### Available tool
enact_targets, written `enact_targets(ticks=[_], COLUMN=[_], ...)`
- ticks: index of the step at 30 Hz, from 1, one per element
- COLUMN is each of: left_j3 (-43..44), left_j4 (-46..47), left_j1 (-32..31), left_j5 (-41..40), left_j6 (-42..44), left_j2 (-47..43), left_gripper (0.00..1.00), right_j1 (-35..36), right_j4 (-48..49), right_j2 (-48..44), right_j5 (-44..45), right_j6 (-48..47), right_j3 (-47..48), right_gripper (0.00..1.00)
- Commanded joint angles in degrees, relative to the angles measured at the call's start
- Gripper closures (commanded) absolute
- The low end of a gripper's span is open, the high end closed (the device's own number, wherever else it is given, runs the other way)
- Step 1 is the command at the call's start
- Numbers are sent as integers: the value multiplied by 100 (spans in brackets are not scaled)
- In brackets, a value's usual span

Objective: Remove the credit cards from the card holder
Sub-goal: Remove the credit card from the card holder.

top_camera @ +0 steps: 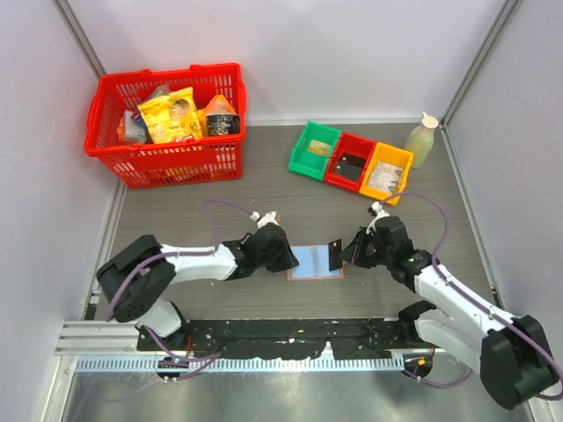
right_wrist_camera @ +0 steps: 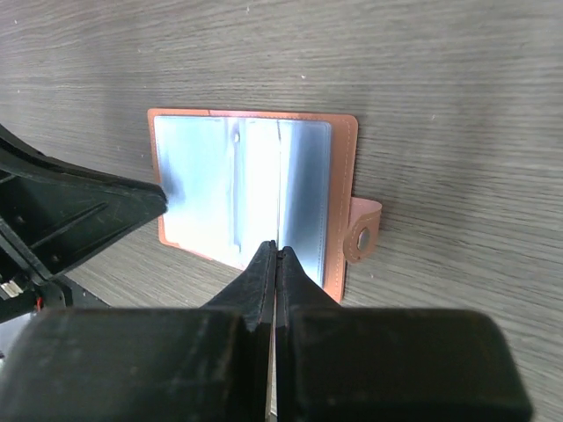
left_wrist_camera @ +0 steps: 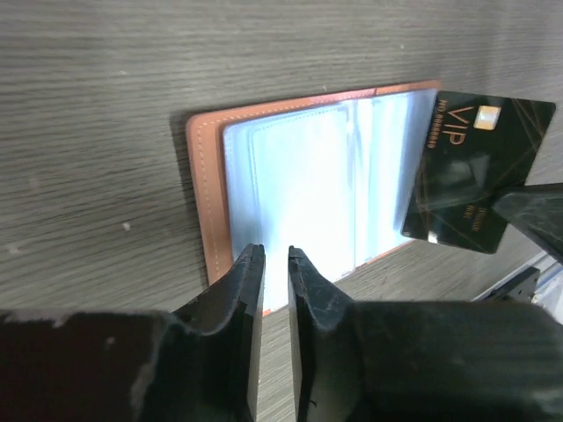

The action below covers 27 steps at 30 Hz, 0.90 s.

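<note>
— Table (top_camera: pixel 290 198) first: anything hidden?
— Plenty. Cannot see the holder's (top_camera: pixel 308 262) near edge from either wrist: covered by the fingers (left_wrist_camera: pixel 242 290). Cannot read the contents of the sleeves (right_wrist_camera: pixel 220 176) either, through the glare.
— Arms?
— Left arm (top_camera: pixel 189 262) stretched low toward the middle; right arm (top_camera: pixel 449 294) bent in likewise, wrists facing each other across the holder.
— Holder itself?
— Lies open and flat mid-table, between both claws, blue sleeves up.
— Left claw (left_wrist_camera: pixel 270 264)?
— Sits at the holder's left end, fingers a narrow slit apart, nothing seen between. Touching or not: cannot tell.
— Right claw (right_wrist_camera: pixel 275 262)?
— Clamped tight on a black card (left_wrist_camera: pixel 473 171) marked VIP, tilted up over the holder's right end. Edge-on, so nearly invisible from the right wrist.
— Tab (right_wrist_camera: pixel 363 230)?
— Juts out flat at the end away from the left claw.
</note>
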Motion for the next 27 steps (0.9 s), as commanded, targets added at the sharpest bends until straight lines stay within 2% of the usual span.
enact_targets(ticks=[1,5,8,10,17,24,27], left_j3=[56,337,583,750,1471,2086,2280], left_j4=[-652,-1047,-1144,-1197,-1732,-2523,-2691], left_j1=[146,321,550,673,761,761,761], left_j5=[-377,-333,148,762,2530,3664,4297], left_j6=[575,1435,2191,2806,4424,5418,5560], left_j2=[-822,-1612,-1974,-2106,-2221,-1949,-1703], left_gripper=[71,33,17,12,9,9,14], right_j1=[-39,-30,-30,-13,57,250,426], right_j4=[-904,-1124,-1194,-1221,-659,-290,-158], right_j2=[-396,-589,-678,-704,-871,-1056,-1073], right_j5=[332,-221,-949,-1327,-2760,-3588,-3702], right_j6=[-609,-1137,-1514,-1655,-1788,-1832,-1823], right_j3=[683,1131,1422,1607,1783,1809,1801], right_gripper=[99,99,99,99,99,99,99])
